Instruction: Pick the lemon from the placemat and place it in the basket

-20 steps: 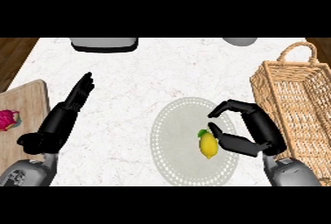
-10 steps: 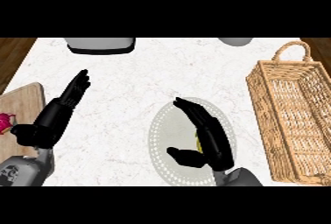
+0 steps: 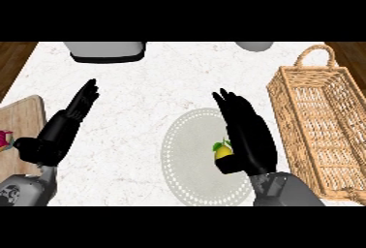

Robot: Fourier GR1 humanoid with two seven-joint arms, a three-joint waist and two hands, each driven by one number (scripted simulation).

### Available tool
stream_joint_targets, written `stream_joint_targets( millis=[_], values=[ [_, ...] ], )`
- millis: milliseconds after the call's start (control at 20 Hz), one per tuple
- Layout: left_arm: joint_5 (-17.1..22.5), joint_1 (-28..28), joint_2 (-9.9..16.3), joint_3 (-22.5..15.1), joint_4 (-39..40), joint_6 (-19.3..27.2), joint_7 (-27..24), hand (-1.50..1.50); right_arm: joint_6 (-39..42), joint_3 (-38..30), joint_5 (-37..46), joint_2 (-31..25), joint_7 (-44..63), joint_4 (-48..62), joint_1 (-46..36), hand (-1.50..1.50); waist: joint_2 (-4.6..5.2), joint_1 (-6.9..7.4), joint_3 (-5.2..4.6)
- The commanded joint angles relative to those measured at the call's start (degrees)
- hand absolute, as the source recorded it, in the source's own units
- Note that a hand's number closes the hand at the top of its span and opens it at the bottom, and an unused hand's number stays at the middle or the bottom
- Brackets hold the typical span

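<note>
Surface: white marble counter.
Lemon: on round placemat, just beside the right hand's thumb.
Right hand: over placemat, fingers straight, close together, pointing far.
Left hand: open, resting at left.
Basket: far right.

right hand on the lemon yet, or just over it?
Cannot tell. In the head view the right hand, fingers straight, overlaps the lemon on the placemat and hides its right side, so neither contact nor a gap shows.
</note>
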Motion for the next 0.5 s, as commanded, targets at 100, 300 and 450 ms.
stream_joint_targets(
  millis=[100, 300, 450],
  values=[
    [1.2, -1.19, 0.89, 1.73, 0.28, -1.63, 0.13, 0.0, 26.29, 0.93, -6.37, 1.21, 17.44, -10.24, -3.51, -1.5, 0.4, 0.4, 0.16],
    [0.05, 1.18, 0.21, 1.48, -0.1, -1.91, -2.58, 0.0, 38.13, -1.71, -14.07, 5.17, 28.9, -20.55, -3.32, -1.5, 0.66, 0.85, 0.3],
    [0.61, 0.53, 0.53, 1.83, -0.24, -2.98, -0.39, 0.0, 43.44, -5.87, -18.81, 4.31, 32.93, -27.81, -2.25, -1.5, 0.72, 0.75, 0.34]
  ],
)
